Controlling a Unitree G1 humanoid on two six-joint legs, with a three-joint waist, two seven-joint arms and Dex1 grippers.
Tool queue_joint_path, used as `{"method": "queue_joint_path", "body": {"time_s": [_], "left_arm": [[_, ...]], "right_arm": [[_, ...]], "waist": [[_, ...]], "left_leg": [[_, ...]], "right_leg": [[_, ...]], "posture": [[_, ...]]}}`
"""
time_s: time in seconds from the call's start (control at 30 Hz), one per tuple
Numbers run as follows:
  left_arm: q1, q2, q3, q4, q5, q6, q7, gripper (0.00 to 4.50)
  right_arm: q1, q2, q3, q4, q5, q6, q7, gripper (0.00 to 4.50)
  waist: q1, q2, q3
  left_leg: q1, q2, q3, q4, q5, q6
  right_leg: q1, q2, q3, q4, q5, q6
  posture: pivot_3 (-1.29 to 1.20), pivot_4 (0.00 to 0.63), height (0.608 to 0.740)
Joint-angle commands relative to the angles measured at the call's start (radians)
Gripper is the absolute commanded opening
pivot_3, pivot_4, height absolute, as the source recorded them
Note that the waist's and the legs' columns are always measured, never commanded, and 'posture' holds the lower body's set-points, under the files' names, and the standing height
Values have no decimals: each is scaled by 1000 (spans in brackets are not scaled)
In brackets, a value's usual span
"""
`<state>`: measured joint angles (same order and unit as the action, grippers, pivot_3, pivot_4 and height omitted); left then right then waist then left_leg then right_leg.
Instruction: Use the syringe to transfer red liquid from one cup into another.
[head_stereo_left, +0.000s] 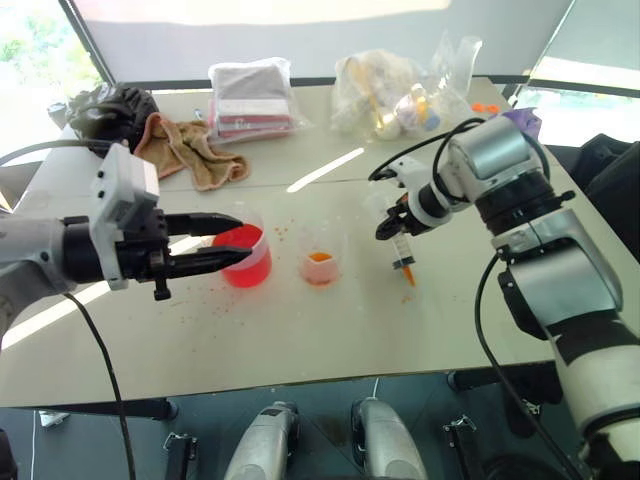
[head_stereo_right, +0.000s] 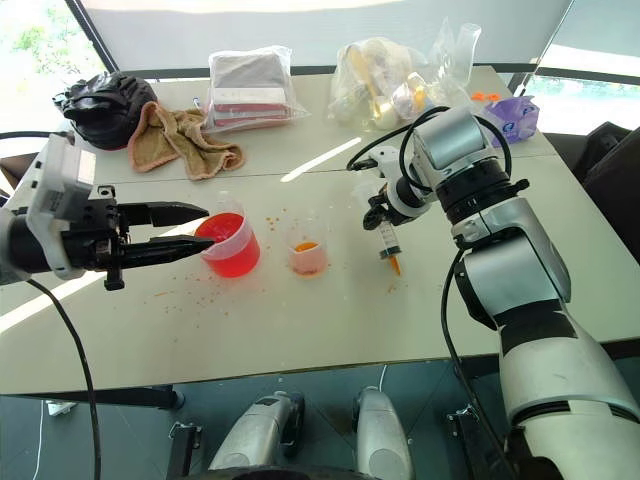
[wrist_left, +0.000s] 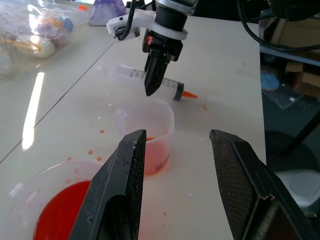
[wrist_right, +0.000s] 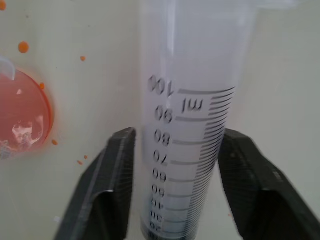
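Two cups sit side by side near the middle of the white table (head_stereo_left: 330, 340): the wider spouted beaker (head_stereo_left: 246, 258) with a good pool of red liquid (head_stereo_left: 243, 268) in it, and to its right the smaller plain cup (head_stereo_left: 321, 256) with just a thin orange-red layer at the bottom. Lots of little red drips are spattered on the tabletop around both.

The left gripper (head_stereo_left: 238, 240) hangs level, its fingers pointing at the beaker. Its jaws are partly apart with nothing between them, and the fingertips are well above the beaker. From the left wrist view both cups lie ahead of the open fingers (wrist_left: 131, 165).

The syringe (head_stereo_left: 402, 250) is to the right of the small cup, barrel tilted, orange tip down at the table or very close to it. The right gripper (head_stereo_left: 392, 222) points steeply down at its upper barrel. In the right wrist view the printed barrel stands between the two black fingers (wrist_right: 116, 165), which are against it on each side, holding it.

Back of the table: a tan towel (head_stereo_left: 190, 150), a black bag (head_stereo_left: 110, 108), a plastic-wrapped box (head_stereo_left: 250, 98) and a clear bag of supplies (head_stereo_left: 385, 92).
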<state>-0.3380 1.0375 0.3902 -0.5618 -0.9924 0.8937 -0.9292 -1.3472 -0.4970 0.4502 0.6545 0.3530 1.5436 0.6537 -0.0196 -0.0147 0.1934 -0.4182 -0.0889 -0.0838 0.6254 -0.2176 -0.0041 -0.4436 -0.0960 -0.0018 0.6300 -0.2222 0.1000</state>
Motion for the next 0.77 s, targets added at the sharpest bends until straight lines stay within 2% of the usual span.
{"method": "queue_joint_path", "body": {"time_s": [0.03,0.23,0.37,0.47,0.63,0.77], "left_arm": [[-17,5,4,1,-15,-10,11,2141],[-12,6,1,7,-33,-5,20,2141],[34,41,25,20,0,-16,-10,2141],[54,76,38,72,35,-33,-45,2141],[59,102,28,99,70,-61,-86,2141],[61,118,49,126,71,-61,-120,2141]], "right_arm": [[-16,-23,7,-25,-13,-5,28,4431],[-13,-119,52,-139,-4,-34,117,4431],[13,-262,89,-299,-37,-182,217,4431],[68,-386,112,-471,-37,-302,344,4431],[122,-463,46,-622,-3,-374,460,4431],[177,-520,-60,-752,63,-449,563,4431]], "waist": [[0,0,0],[2,0,0],[1,0,0],[4,0,0],[-6,0,0],[2,1,1]], "left_leg": [[0,0,0,0,0,0],[-1,0,0,1,0,0],[-1,0,0,1,0,0],[-1,0,0,1,0,0],[-1,1,1,3,-1,1],[-1,1,1,3,-1,1]], "right_leg": [[0,0,0,0,0,0],[0,0,0,0,0,0],[0,0,0,0,0,0],[0,0,-1,0,0,0],[0,-1,-1,0,0,1],[0,-1,-1,0,0,1]], "posture": [[0,150,736],[0,150,736],[0,150,736],[0,150,736],[0,150,736],[0,150,736]]}}
